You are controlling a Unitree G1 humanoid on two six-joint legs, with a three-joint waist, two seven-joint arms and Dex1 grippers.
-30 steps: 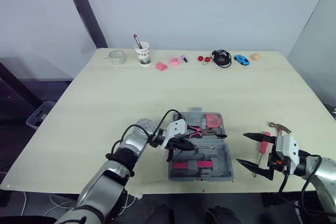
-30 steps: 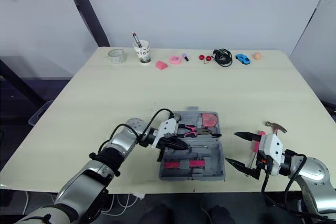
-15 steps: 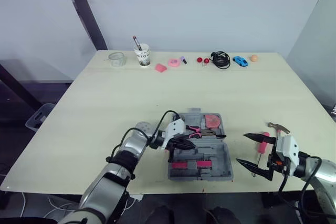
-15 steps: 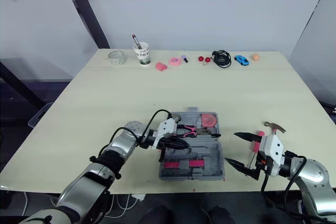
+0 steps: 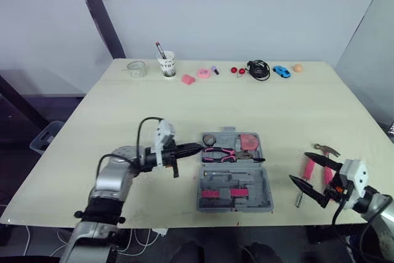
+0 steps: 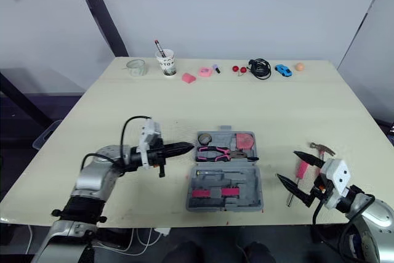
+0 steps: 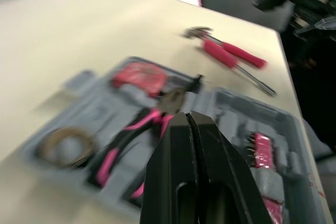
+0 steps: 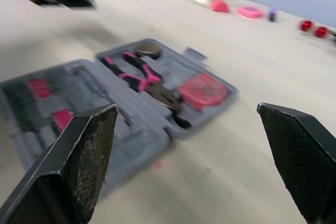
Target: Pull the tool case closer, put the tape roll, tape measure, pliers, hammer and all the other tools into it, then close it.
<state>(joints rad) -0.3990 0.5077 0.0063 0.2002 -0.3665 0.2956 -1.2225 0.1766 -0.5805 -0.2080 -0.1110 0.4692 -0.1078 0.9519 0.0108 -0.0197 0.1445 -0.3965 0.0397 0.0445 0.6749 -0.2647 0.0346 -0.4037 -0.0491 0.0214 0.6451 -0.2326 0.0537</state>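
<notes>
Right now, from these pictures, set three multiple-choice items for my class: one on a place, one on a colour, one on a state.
1. Where does the hammer lie?
A. Inside the tool case
B. On the table, to the right of the tool case
C. At the far edge, beside the cup

2. What colour are the handles of the pliers?
A. Pink and black
B. Blue
C. Yellow

3. In what state is the tool case?
A. Shut and latched
B. Standing on its edge
C. Lying open, both halves flat

Answers:
1. B, since its head rests on bare table right of the case.
2. A, as the head views show pink grips with black on them in the far half of the case.
3. C, because both trays face up and their contents show.
</notes>
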